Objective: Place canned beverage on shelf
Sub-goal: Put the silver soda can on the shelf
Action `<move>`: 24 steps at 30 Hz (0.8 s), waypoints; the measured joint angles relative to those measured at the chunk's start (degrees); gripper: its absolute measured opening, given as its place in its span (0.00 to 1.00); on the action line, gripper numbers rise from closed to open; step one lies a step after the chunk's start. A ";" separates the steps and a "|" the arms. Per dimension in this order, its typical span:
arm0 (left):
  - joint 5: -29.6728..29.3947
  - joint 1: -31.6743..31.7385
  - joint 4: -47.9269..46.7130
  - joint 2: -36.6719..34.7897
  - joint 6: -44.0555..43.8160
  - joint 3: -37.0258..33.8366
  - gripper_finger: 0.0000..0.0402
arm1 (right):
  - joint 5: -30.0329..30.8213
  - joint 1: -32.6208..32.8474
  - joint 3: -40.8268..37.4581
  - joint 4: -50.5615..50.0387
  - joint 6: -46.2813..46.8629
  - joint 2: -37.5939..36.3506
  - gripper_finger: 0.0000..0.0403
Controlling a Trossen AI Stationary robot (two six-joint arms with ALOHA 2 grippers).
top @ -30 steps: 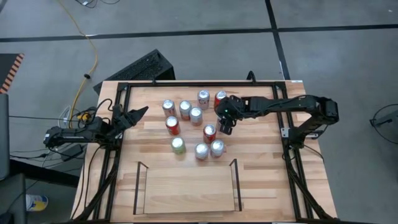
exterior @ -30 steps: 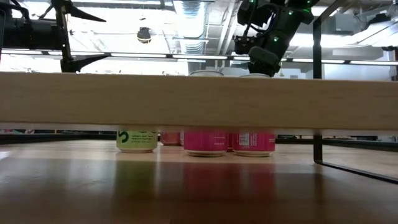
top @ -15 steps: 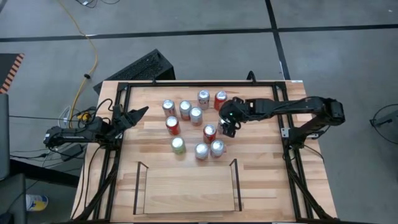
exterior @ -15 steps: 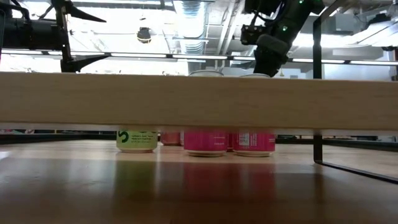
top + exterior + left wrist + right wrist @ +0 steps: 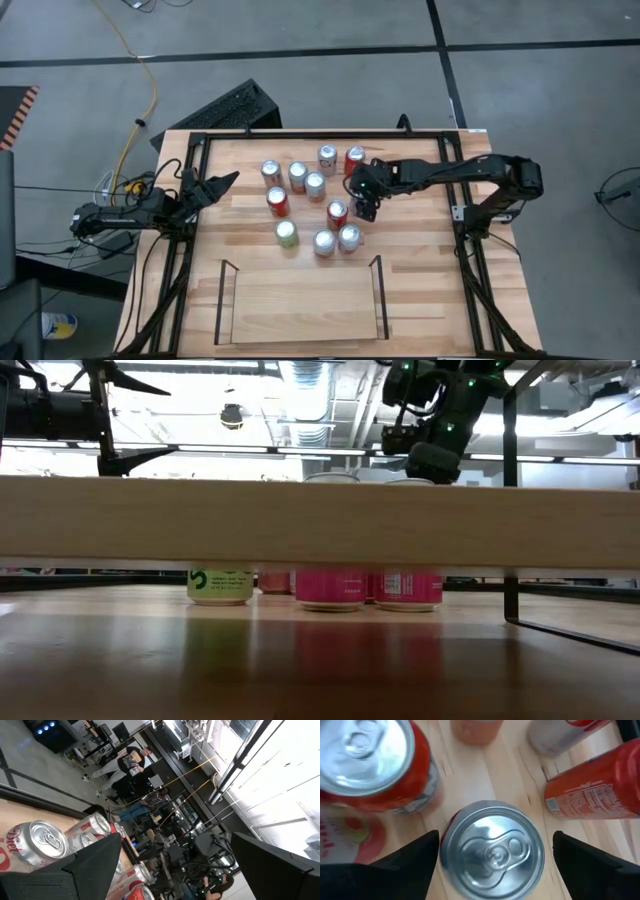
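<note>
Several cans stand upright on the wood table, among them a red can (image 5: 337,213) and a green one (image 5: 287,233). My right gripper (image 5: 360,206) hangs open above the cluster. In the right wrist view (image 5: 495,845) its fingers stand on either side of the red can's silver top (image 5: 492,852), above it and touching nothing. It also shows in the low view (image 5: 432,458). The shelf (image 5: 300,300), a plank between two black side rails, lies at the near edge with no can on it. My left gripper (image 5: 228,180) waits open at the table's left.
Other cans crowd close around the red one: a red can (image 5: 375,765) and another (image 5: 592,785) beside it. A black metal frame (image 5: 320,134) rings the tabletop. A large black box lies beyond the far left corner. A person (image 5: 131,762) stands in the room behind.
My right gripper has swayed a little toward the table's right edge and back toward the left, staying above the cans. The cans have not moved.
</note>
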 joint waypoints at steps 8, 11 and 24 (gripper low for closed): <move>0.02 0.00 -0.07 0.00 0.02 0.00 0.90 | -0.01 0.03 0.02 -1.06 1.78 0.54 0.78; 0.02 0.02 -0.52 0.00 0.04 0.00 0.90 | 0.21 -0.30 0.11 -1.27 3.28 0.52 0.68; -0.04 0.01 -1.14 0.00 -0.14 -0.02 0.90 | 8.11 -0.76 3.81 -8.97 9.55 -3.08 0.61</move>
